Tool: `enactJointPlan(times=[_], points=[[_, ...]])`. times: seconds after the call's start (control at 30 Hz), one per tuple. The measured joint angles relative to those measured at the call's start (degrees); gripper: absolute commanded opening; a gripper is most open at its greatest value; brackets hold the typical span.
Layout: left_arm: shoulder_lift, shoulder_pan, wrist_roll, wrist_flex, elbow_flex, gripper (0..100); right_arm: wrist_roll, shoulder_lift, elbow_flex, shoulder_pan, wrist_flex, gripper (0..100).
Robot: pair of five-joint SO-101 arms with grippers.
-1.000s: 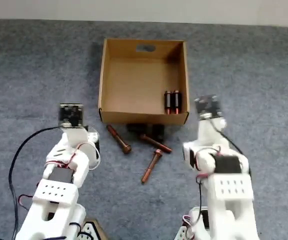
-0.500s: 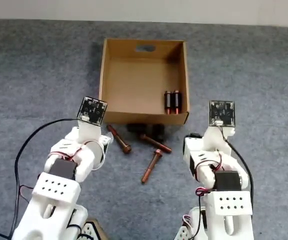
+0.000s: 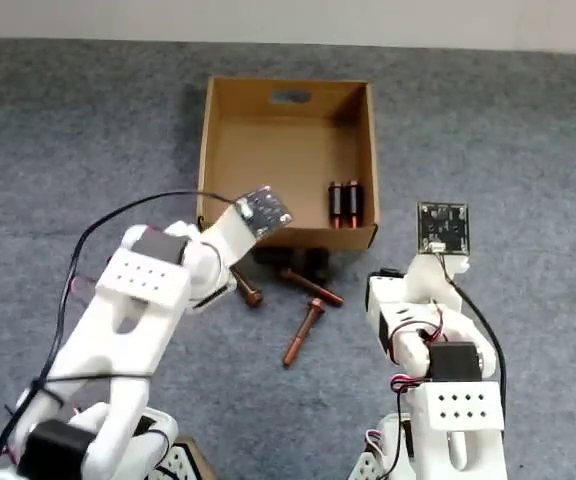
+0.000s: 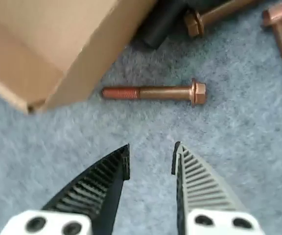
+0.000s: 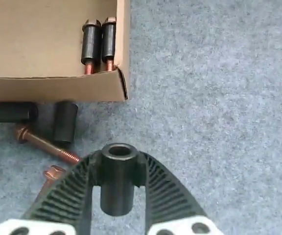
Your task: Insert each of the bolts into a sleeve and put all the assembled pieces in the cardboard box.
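I see a loose bolt (image 4: 155,92) on the mat (image 4: 38,147) just ahead of my L gripper (image 4: 151,156), near a box (image 4: 58,54) corner; jaws part-open, holding nothing. R gripper (image 5: 117,164) clenched on an upright black sleeve (image 5: 116,188). Two assembled pcs (image 5: 96,44) lie in the box corner nearest the R arm.

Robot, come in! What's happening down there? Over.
Left gripper open by a loose bolt. Right gripper shut on a sleeve. Two assembled pieces in the cardboard box, its corner near that bolt.
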Motion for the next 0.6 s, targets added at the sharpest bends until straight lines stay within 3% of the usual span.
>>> enactJointPlan(times=[0.27, 0.6], points=[[9.6, 0.0, -20.2, -2.8, -1.9, 16, 0.0, 0.0, 0.0, 0.0, 0.0, 0.5], [14.2, 3.1, -25.6, -10.3, -1.9, 16, 0.0, 0.0, 0.0, 0.0, 0.0, 0.5]])
